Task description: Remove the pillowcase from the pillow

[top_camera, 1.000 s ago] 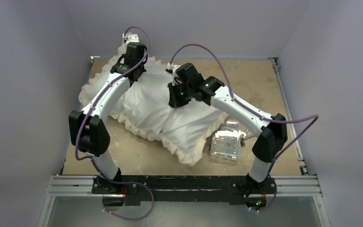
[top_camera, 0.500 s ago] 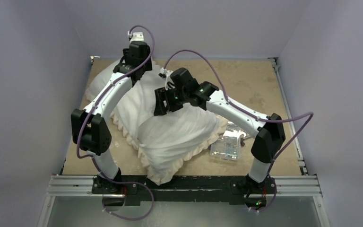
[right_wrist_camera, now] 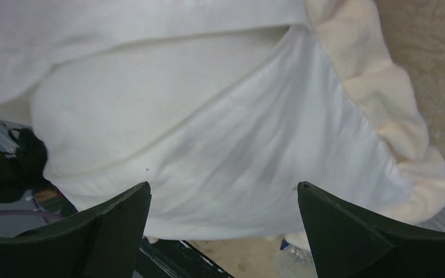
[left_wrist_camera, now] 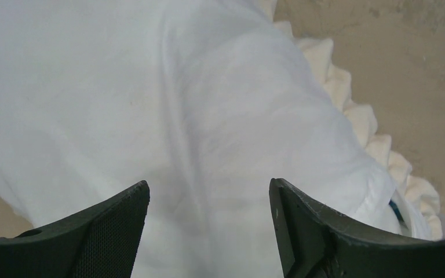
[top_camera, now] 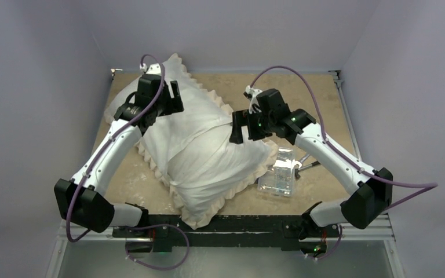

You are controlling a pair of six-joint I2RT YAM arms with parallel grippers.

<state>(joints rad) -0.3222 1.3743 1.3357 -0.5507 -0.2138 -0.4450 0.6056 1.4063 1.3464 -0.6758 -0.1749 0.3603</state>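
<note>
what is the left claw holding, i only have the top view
observer: nothing. The left wrist view shows the left claw open over the white back of the pillowcase, with no cloth gripped.
operator: and the right one
observer: the right claw is open too in its wrist view, with white cloth below it and the cream frill off to one side.
operator: any opening to go for
observer: possibly. The right wrist view shows a flap edge running across the white back, just beyond that claw.
</note>
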